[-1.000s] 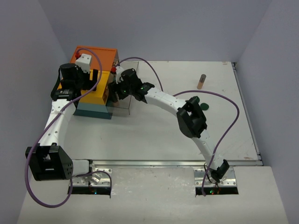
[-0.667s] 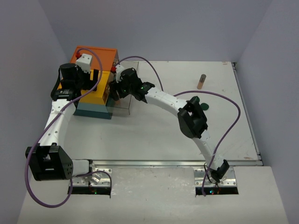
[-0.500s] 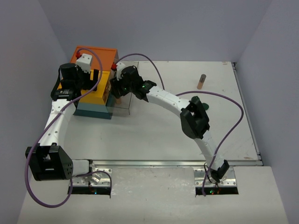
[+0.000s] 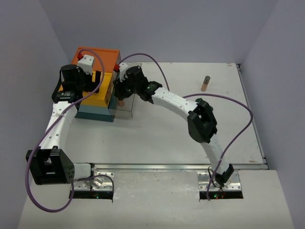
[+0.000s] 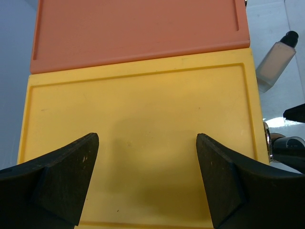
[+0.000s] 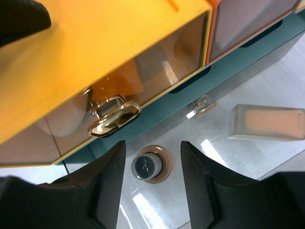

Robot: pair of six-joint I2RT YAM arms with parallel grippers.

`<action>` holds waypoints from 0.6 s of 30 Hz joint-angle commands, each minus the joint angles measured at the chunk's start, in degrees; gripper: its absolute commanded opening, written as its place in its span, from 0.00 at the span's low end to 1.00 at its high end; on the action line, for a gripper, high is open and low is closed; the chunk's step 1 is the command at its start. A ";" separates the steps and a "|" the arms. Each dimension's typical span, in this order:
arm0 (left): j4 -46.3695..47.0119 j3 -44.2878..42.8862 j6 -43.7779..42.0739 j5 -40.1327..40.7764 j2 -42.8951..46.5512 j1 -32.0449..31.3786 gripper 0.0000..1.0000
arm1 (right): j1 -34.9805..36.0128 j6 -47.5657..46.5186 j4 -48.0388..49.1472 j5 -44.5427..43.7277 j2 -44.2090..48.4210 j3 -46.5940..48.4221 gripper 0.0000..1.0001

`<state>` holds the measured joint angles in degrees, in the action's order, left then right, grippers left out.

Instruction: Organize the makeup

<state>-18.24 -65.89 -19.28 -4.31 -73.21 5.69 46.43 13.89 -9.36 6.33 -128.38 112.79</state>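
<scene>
At left, the left gripper [image 5: 147, 143] hangs released, jaws spread wide over the yellow drawer [image 5: 143, 95]. Beside it, the right gripper [image 6: 152, 148], unclenched, straddles an upright tan bottle [image 6: 148, 165] without touching it, below a gold handle [image 6: 113, 117]. A second tan bottle [image 4: 205, 83] stands well apart at right.

White table [image 4: 167, 138], matte, faintly scuffed. Plain lavender-grey walls enclose it on three sides: back wall [image 4: 157, 28], left wall [image 4: 24, 71], right wall [image 4: 286, 95]. Metal rail [image 4: 157, 166] runs along the near edge, with a pale board [image 4: 157, 205] in front of it. Light even and diffuse; shadows soft.
</scene>
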 commanded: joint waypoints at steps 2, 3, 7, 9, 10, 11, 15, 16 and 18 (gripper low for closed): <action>2.59 -0.21 -0.72 -0.87 0.57 0.63 0.81 | 0.37 -2.08 0.09 0.78 3.21 -0.38 0.53; 2.60 -0.21 -0.76 -0.91 0.49 0.63 0.82 | 0.41 -2.32 0.01 0.37 3.01 -0.29 0.52; 2.60 -0.17 -0.78 -1.05 0.24 0.63 0.82 | 0.59 -2.25 0.46 -1.15 2.11 -0.09 0.41; 2.52 -0.03 -0.79 -1.04 0.25 0.63 0.82 | 0.59 -2.11 0.94 -2.37 1.58 0.36 0.32; 2.60 -0.01 -0.93 -0.95 0.17 0.62 0.82 | 0.59 -2.12 1.01 -2.91 1.21 0.73 0.27; 2.69 0.14 -0.95 -0.87 0.17 0.55 0.82 | 0.59 -2.20 0.96 -3.71 0.54 1.95 0.17; 2.77 0.06 -1.20 -0.64 0.17 0.56 0.82 | 0.54 0.02 -0.18 -3.43 -0.03 3.05 0.00; 2.77 0.06 -1.20 -0.73 0.17 0.61 0.82 | 0.41 2.05 0.66 -2.19 0.72 2.08 0.00; 2.88 0.17 -1.16 -0.94 0.26 0.57 0.82 | -0.66 6.51 2.93 3.73 1.85 0.28 0.00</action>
<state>-18.20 -65.87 -19.89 -4.54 -73.21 5.69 46.62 13.68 -11.33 3.95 -128.51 112.95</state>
